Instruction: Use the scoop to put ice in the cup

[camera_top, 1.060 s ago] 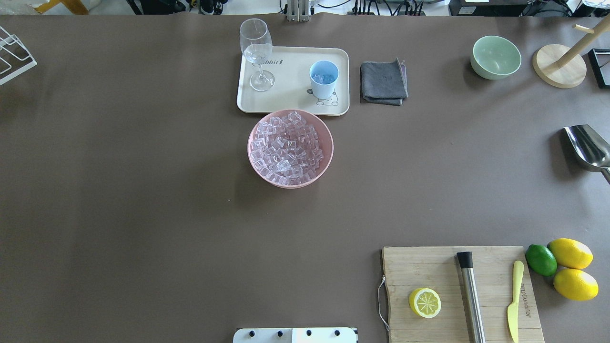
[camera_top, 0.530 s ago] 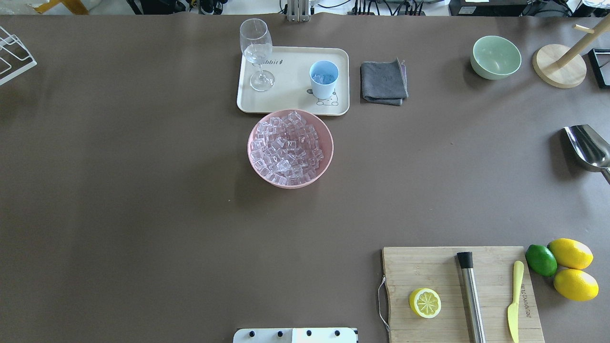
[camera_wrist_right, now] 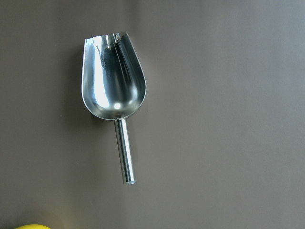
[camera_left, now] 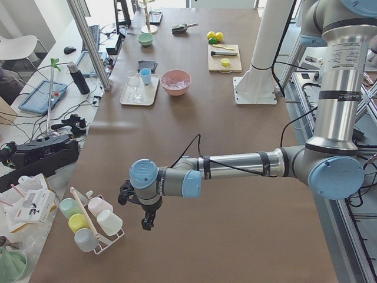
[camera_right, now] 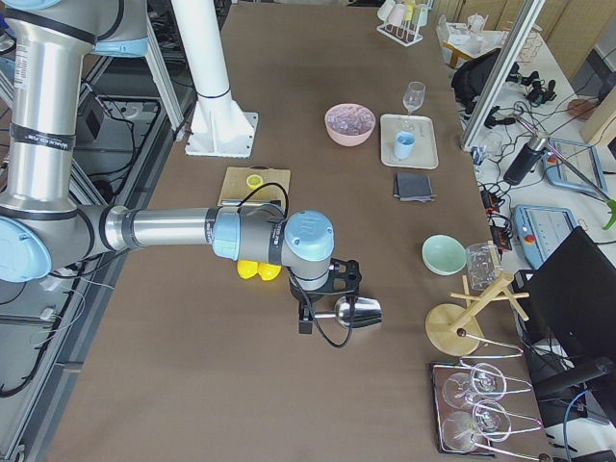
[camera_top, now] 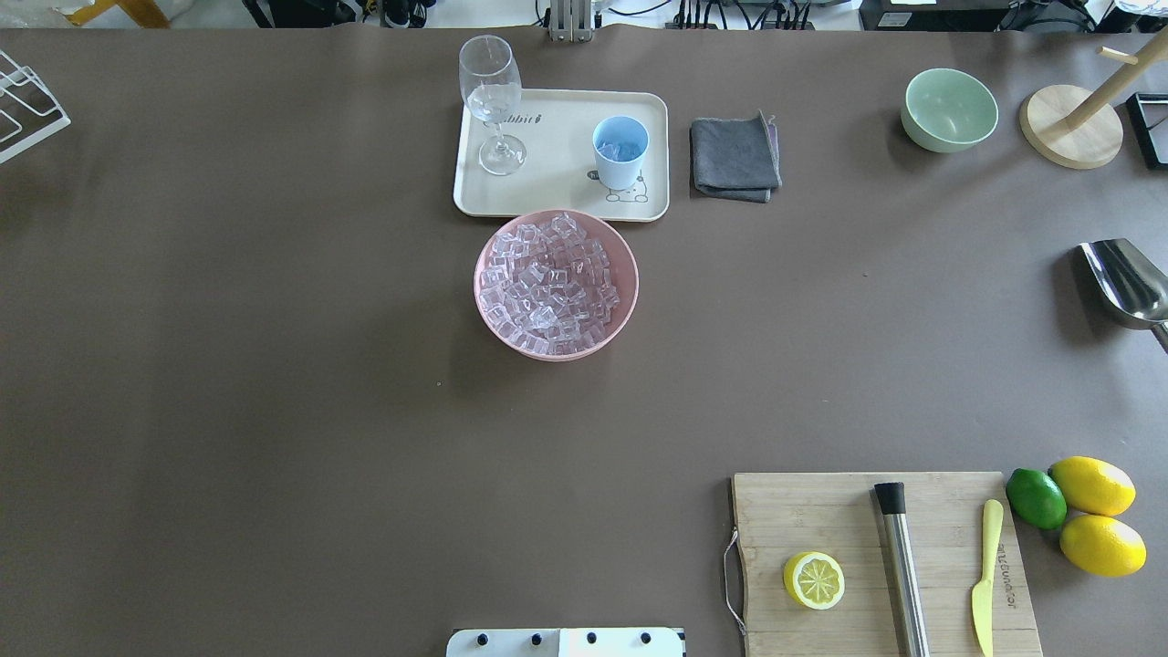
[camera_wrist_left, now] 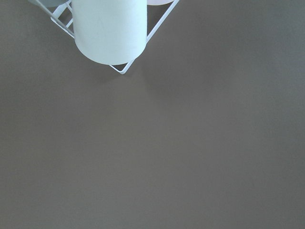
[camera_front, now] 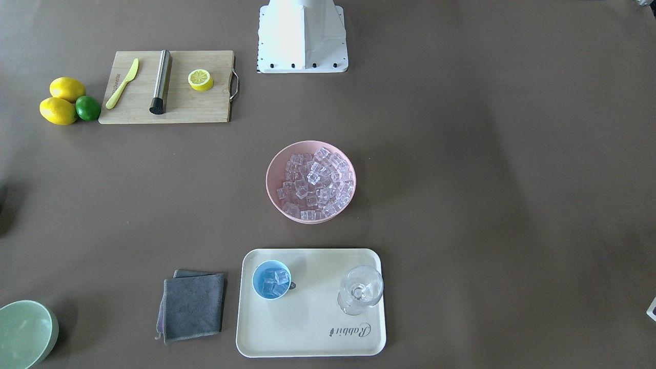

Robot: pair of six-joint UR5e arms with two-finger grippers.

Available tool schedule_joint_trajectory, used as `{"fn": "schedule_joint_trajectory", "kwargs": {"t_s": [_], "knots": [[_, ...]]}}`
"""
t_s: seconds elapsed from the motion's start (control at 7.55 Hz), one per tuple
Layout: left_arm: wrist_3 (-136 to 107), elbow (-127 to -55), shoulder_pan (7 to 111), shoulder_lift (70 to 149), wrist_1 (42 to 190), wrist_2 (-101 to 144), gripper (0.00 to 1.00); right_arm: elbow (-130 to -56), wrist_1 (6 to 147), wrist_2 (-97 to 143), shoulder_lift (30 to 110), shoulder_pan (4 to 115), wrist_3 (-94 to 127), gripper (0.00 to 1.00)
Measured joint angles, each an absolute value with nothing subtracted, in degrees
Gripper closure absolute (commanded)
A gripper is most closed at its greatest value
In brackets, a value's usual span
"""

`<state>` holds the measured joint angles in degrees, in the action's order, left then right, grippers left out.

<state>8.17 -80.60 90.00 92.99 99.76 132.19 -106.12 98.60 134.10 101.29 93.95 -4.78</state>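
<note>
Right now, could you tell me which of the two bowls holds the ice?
The pink bowl beside the tray: it is heaped with clear ice cubes, while the pale green bowl stands empty.

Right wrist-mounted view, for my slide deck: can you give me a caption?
Empty scoop lying alone on the brown table, open side up, handle pointing down-frame.

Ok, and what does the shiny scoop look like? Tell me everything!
The scoop is shiny silver metal, like a mirror. It has a deep, rounded trough, open at one end, and a short round handle at the other. It lies on the brown table, hollow side up, and it is empty: no ice in it. It sits far out on the robot's right side. In the right wrist view, only the table touches it.
</note>
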Motion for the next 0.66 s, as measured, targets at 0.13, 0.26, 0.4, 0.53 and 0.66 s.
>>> {"fn": "schedule_joint_trajectory", "kwargs": {"t_s": [0.13,0.26,0.4,0.53,0.66], "knots": [[8.17,-80.59,90.00,92.99,99.76,132.19,0.01,-106.14,98.61,134.55,101.36,94.05,-4.81,0.00],[8.17,-80.59,89.97,92.99,99.76,132.19,0.01,-106.15,98.61,134.77,101.39,94.14,-4.83,0.00],[8.17,-80.59,89.95,92.99,99.76,132.19,0.01,-106.14,98.61,134.81,101.41,94.18,-4.83,0.00],[8.17,-80.60,89.95,92.99,99.76,132.19,0.01,-106.11,98.61,134.79,101.39,94.20,-4.83,0.00],[8.17,-80.60,89.94,92.99,99.76,132.18,0.01,-106.09,98.61,134.76,101.36,94.21,-4.83,0.00]]}}
